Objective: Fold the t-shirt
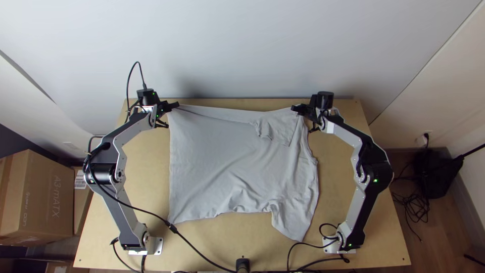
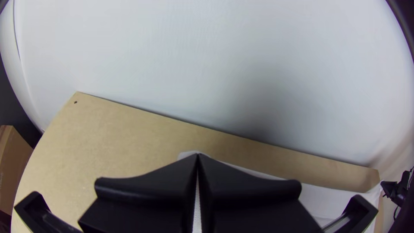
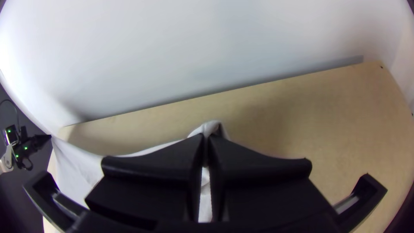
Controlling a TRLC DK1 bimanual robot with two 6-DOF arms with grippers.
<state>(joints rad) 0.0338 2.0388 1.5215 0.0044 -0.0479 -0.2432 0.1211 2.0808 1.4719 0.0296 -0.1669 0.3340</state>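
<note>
From where I stand, the left gripper (image 1: pixel 175 105) is up at the upper left of the top view, clenched on one far corner of the light grey cloth t-shirt (image 1: pixel 217 156). In the left wrist view, the left gripper (image 2: pixel 198 157) has its wide flat black fingers pressed together, with a bit of pale fabric poking out past the tips. The right gripper (image 1: pixel 295 107), at the upper right of the top view, pinches the other far corner; in the right wrist view, a rumpled tuft of cloth rises beyond the tips of the right gripper (image 3: pixel 207 138) and a strip runs down between its fingers.

The t-shirt lies spread across the middle of the light wooden table (image 1: pixel 146 202), its far edge stretched between the two grippers. The top view gives its whole outline: a crease along the far edge, a small flap lying over the body at the upper right, wrinkles toward the near edge and a loose part pointing down at the lower right. The left wrist view gives a close look at a table corner with a small dark hole (image 2: pixel 75 102).

Beyond the far edge stands a plain white wall (image 1: pixel 242 45). A brown cardboard box (image 1: pixel 48 197) sits at the left of the frame, and black cables (image 1: pixel 417 205) coil on the floor at the right.
</note>
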